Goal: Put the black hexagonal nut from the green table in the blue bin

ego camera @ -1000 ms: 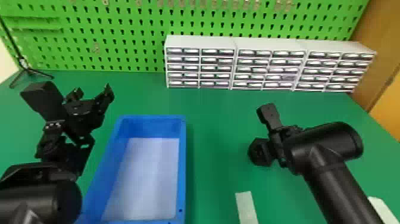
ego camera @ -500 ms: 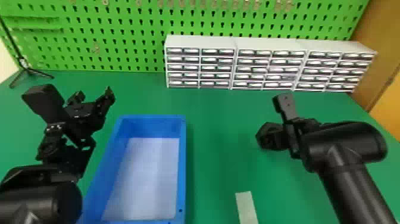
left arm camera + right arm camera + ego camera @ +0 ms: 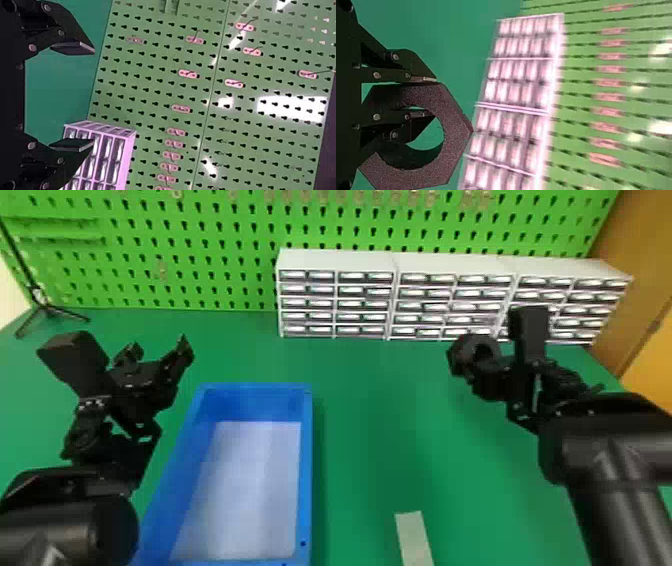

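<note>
Worktop (image 3: 375, 415) is spreading past the right edge of the blue bin (image 3: 306, 470), right pincer (image 3: 484, 365) gripping nut (image 3: 455, 134), left pincer (image 3: 159, 349) gaping

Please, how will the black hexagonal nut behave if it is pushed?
The nut looks stiff, having a thick rim. Its flat outer sides should resist rolling. Being open in the middle, it may be lighter than its outline suggests.

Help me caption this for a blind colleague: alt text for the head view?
The right gripper holds a black hexagonal nut over a green table, right of a blue bin; the open left gripper is left of it. White drawer units stand behind.
</note>
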Robot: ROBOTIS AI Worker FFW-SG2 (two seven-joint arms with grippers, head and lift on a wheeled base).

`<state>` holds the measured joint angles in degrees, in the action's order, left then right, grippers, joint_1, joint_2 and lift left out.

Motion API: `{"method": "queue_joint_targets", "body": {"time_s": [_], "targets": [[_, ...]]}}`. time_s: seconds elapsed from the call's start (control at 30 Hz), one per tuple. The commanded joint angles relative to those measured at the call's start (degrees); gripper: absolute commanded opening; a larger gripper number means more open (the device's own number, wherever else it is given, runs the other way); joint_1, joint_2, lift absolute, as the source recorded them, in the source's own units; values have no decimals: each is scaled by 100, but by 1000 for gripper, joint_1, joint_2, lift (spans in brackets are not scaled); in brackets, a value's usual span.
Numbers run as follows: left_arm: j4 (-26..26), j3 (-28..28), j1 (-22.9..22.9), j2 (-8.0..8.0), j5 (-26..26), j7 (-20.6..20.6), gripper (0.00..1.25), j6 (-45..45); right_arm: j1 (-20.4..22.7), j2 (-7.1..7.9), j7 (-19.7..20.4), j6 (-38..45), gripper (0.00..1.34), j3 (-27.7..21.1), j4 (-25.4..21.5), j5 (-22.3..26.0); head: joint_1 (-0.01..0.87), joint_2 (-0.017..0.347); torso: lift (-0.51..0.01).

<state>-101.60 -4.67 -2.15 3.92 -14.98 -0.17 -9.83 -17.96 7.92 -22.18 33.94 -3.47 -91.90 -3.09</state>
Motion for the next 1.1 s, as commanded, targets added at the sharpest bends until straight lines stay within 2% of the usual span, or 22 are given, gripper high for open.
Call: {"method": "queue_joint_targets", "body": {"time_s": [0.0, 0.1, 0.17, 0.53, 0.6, 0.83, 1.07], "targets": [[0, -7, -5, 3, 4, 8, 815, -1, 170, -98, 188, -1118, 282, -84, -4, 748, 692, 8, -97], [0, -7, -5, 3, 13, -1, 815, -1, 267, -80, 390, -1803, 282, 127, 40, 1346, 692, 8, -97], [9, -7, -5, -5, 13, -1, 815, -1, 311, -1, 513, -2208, 282, 373, 84, 1759, 692, 8, -97], [26, -34, 4, 3, 22, 17, 815, -1, 188, 473, 618, -2849, 282, 1674, 93, 3490, 692, 8, -97], [26, -43, 13, -5, 22, 17, 815, -1, 144, 544, 618, -2849, 282, 1885, 66, 3710, 692, 8, -97], [26, -43, 13, -5, 39, 26, 815, -1, -129, 930, 618, -2796, 282, 2878, -74, 4255, 692, 8, -97], [44, -43, 13, -5, 39, 43, 815, -1, -375, 1185, 610, -2682, 282, 3757, -101, 4782, 692, 8, -97]]}}
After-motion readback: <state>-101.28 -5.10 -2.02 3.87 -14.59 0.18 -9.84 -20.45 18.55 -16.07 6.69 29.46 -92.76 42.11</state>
